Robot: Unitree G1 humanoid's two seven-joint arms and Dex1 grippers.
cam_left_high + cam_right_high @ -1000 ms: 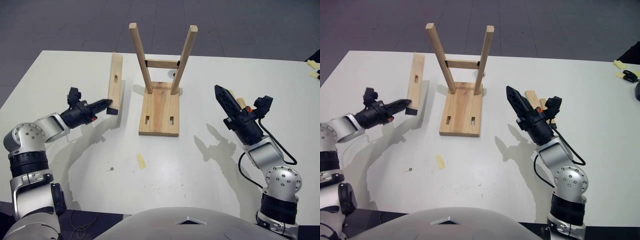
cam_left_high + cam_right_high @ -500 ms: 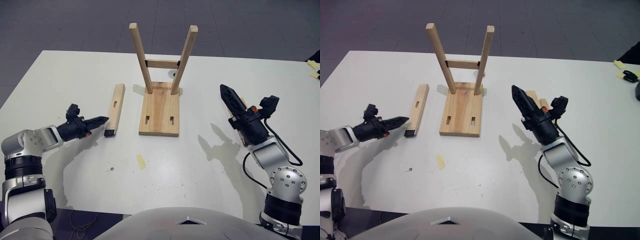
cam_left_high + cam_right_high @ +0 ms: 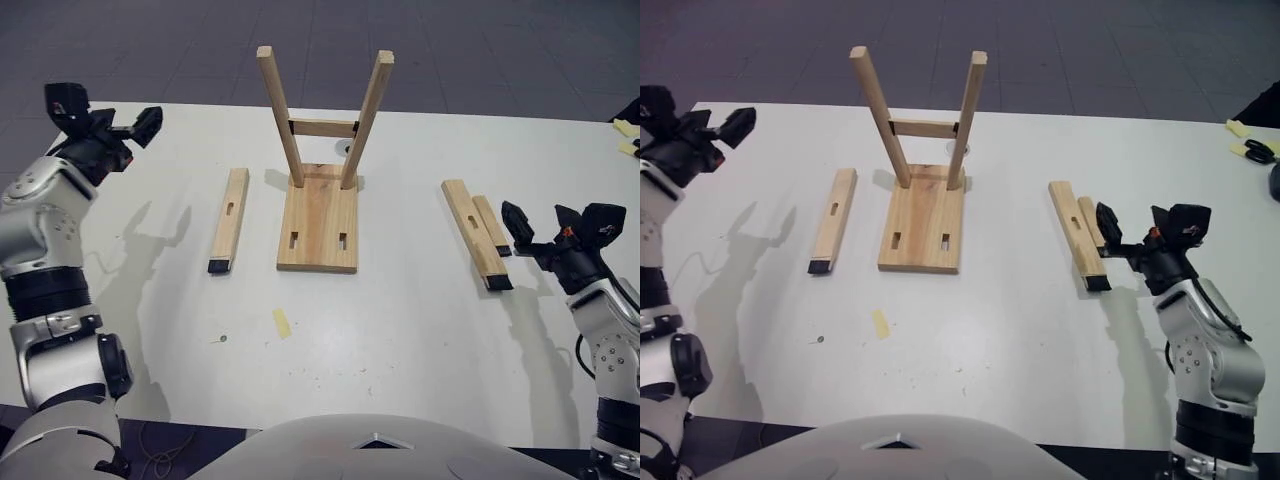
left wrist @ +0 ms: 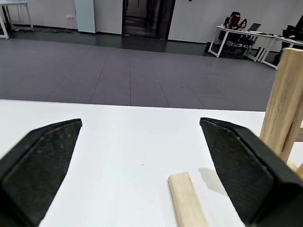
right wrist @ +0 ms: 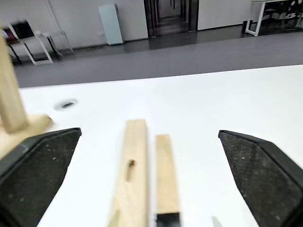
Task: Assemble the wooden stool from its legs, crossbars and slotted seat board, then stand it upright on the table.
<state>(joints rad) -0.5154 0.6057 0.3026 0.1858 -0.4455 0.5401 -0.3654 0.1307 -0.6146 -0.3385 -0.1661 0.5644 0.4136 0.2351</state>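
The slotted seat board (image 3: 318, 225) lies flat mid-table. Two legs stand upright in its far slots, joined by a crossbar (image 3: 324, 128). A loose leg (image 3: 229, 218) lies flat to the board's left, its end (image 4: 187, 198) in front of my left gripper. Another loose leg (image 3: 470, 232) and a shorter crossbar (image 3: 491, 224) lie side by side on the right. My left gripper (image 3: 108, 112) is raised over the far left of the table, open and holding nothing. My right gripper (image 3: 542, 228) sits low just right of the right-hand pieces, open, facing the leg (image 5: 130, 175) and crossbar (image 5: 166, 175).
A yellow tape scrap (image 3: 283, 322) and a tiny dark speck (image 3: 222, 338) lie on the near part of the white table (image 3: 400, 330). A round hole (image 3: 345, 147) sits behind the board. Yellow scraps (image 3: 628, 140) and scissors (image 3: 1260, 150) lie at the far right.
The left gripper let go of the left leg, which now lies flat, then rose to the far left and opened. The right arm drew back low to the right and opened, uncovering the right-hand pieces.
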